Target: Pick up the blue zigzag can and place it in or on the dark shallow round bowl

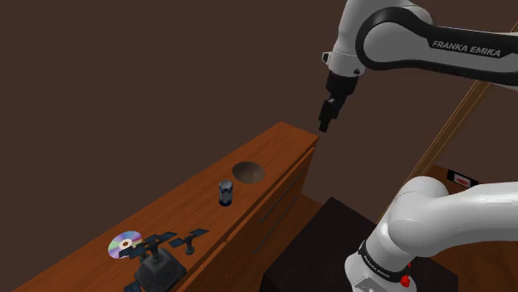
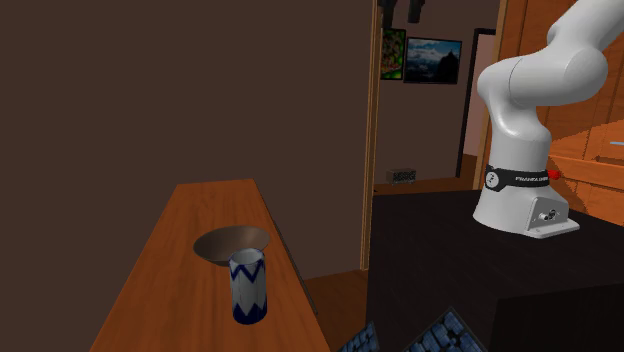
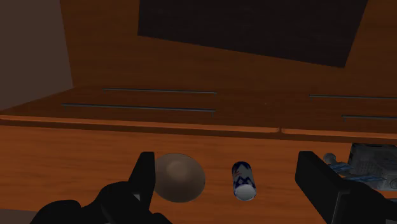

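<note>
Long wooden sideboard (image 1: pixel 178 207) set against a plain dark brown wall (image 1: pixel 124 75), drawer fronts (image 1: pixel 270 207) seen along its side, two framed pictures (image 2: pixel 432 60) hung beyond a wooden door frame (image 2: pixel 371 150), dim light throughout

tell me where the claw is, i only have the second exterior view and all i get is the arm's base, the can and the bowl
Observer: In the shoulder view the claw hangs in the air near the far end of the wooden counter, beyond the bowl, touching nothing.
Operator: open or shut
Observer: Open. In the wrist view its fingers stand wide apart, with the can upright on the counter well below them, untouched.
Operator: anything else on that counter
Observer: Yes. In the shoulder view a shiny disc lies flat towards the other end of the counter, past the can from the bowl.
</note>
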Controlling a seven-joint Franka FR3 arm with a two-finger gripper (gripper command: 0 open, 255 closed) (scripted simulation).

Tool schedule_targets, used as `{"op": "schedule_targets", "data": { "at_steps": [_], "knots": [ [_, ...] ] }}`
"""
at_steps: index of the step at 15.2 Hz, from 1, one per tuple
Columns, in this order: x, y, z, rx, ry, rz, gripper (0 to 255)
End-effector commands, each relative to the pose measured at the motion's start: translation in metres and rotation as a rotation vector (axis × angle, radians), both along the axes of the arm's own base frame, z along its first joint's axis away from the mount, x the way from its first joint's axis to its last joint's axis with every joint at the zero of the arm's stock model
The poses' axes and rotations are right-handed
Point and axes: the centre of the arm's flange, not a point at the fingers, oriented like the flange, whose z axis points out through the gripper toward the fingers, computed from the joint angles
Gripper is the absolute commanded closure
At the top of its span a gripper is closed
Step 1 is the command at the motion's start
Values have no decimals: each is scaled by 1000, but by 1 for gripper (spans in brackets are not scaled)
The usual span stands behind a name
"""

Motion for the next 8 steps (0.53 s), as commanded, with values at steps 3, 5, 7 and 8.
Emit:
{"op": "schedule_targets", "data": {
  "at_steps": [3, 5, 7, 8],
  "knots": [
    [16, 7, -20, -4, 0, 3, 0],
    [31, 15, -40, -8, -1, 6, 0],
    [47, 22, -61, -11, -1, 8, 0],
    [55, 26, -71, -13, -1, 10, 0]
  ]
}}
